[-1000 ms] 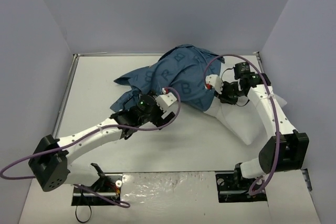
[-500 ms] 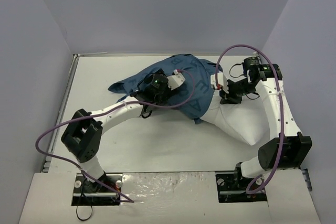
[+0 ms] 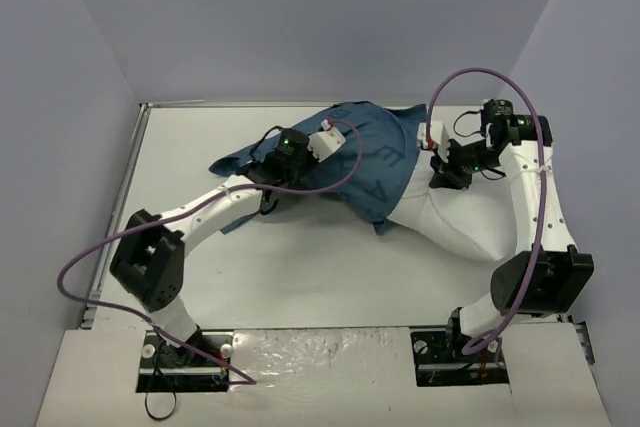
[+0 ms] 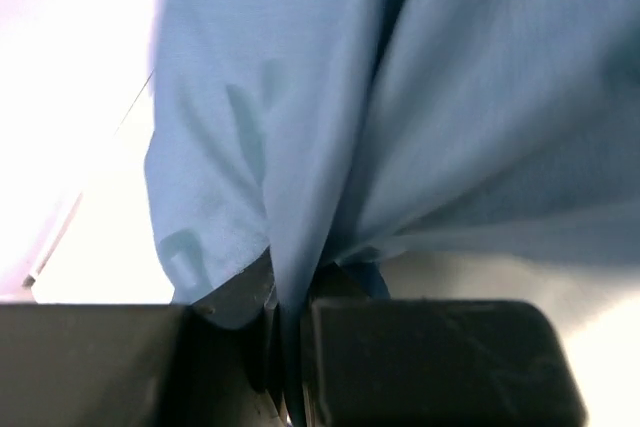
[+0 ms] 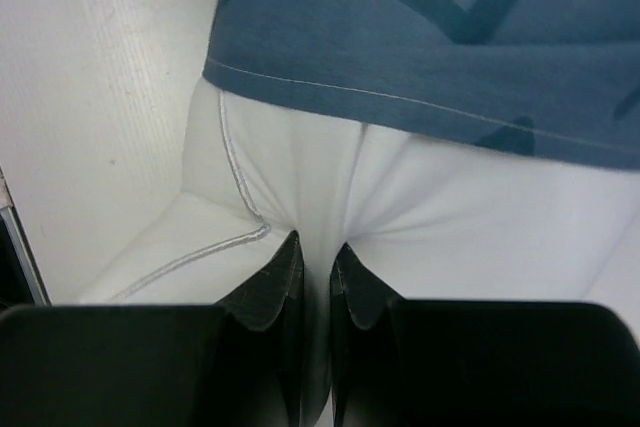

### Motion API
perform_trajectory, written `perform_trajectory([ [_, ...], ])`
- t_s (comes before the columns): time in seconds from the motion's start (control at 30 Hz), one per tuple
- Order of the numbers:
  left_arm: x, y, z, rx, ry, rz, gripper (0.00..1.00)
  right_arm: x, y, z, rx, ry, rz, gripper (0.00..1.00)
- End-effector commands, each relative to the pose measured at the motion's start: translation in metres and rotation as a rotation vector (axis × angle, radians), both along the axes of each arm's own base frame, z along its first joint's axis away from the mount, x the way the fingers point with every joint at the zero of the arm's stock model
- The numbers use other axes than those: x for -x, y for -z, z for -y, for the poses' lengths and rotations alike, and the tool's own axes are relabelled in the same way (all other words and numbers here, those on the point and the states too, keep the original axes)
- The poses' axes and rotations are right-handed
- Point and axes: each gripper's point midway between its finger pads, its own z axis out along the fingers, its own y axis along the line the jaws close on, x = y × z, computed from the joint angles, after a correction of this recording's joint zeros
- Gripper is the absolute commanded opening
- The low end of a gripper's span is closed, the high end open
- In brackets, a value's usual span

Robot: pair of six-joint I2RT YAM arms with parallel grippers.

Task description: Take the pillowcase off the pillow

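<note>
Left tool (image 4: 288, 292) clamped on a fold of the pillowcase (image 3: 370, 162); right tool (image 5: 317, 267) clamped on the white pillow (image 3: 455, 222), its other end sheathed in the pillowcase, toward the counter (image 3: 190, 137) rear.

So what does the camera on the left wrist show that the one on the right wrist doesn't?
Only the left wrist view shows the left jaws shut on a fold of the blue pillowcase. Only the right wrist view shows the right jaws pinching the white pillow below the pillowcase's hem. Both show the pillowcase close up.
</note>
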Motion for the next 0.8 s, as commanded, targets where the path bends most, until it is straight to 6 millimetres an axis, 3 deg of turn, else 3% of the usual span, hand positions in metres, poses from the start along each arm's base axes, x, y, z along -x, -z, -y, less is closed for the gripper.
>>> perform_trajectory([
  [0.0, 0.028, -0.076, -0.031, 0.154, -0.055, 0.067, 0.02, -0.037, -0.014, 0.022, -0.058, 0.182, 0.023, 0.0],
  [0.07, 0.043, -0.083, -0.042, 0.205, -0.092, 0.043, 0.02, -0.055, -0.008, 0.038, -0.034, 0.272, 0.015, 0.0],
  [0.1, 0.056, -0.097, -0.05, 0.238, -0.096, 0.049, 0.02, -0.065, -0.003, 0.043, -0.026, 0.308, -0.006, 0.0],
  [0.17, 0.072, -0.092, -0.057, 0.301, -0.117, 0.016, 0.02, -0.077, 0.004, 0.051, -0.014, 0.402, -0.044, 0.0],
  [0.2, 0.083, -0.105, -0.061, 0.35, -0.109, 0.029, 0.02, -0.084, 0.008, 0.053, -0.015, 0.423, -0.062, 0.0],
  [0.27, 0.096, -0.102, -0.062, 0.423, -0.119, -0.006, 0.02, -0.087, 0.011, 0.051, -0.031, 0.452, -0.093, 0.0],
  [0.3, 0.102, -0.112, -0.064, 0.469, -0.114, 0.004, 0.02, -0.088, 0.011, 0.047, -0.032, 0.443, -0.093, 0.0],
  [0.43, 0.113, -0.107, -0.055, 0.6, -0.124, -0.08, 0.02, -0.085, 0.011, 0.032, 0.015, 0.405, -0.052, 0.03],
  [0.53, 0.115, -0.102, -0.049, 0.64, -0.121, -0.126, 0.02, -0.085, -0.002, 0.023, 0.037, 0.362, 0.024, 0.19],
  [0.57, 0.114, -0.101, -0.049, 0.653, -0.126, -0.132, 0.02, -0.083, -0.006, 0.021, 0.03, 0.351, 0.038, 0.35],
  [0.63, 0.114, -0.105, -0.046, 0.691, -0.124, -0.144, 0.02, -0.078, -0.023, 0.012, 0.002, 0.288, 0.097, 0.51],
  [0.67, 0.114, -0.106, -0.045, 0.702, -0.123, -0.146, 0.02, -0.073, -0.027, 0.009, -0.004, 0.257, 0.118, 0.67],
  [0.73, 0.113, -0.111, -0.042, 0.732, -0.118, -0.148, 0.02, -0.061, -0.044, 0.002, 0.001, 0.165, 0.22, 0.8],
  [0.77, 0.113, -0.113, -0.04, 0.741, -0.11, -0.15, 0.02, -0.05, -0.037, -0.013, 0.005, 0.097, 0.222, 0.89],
])
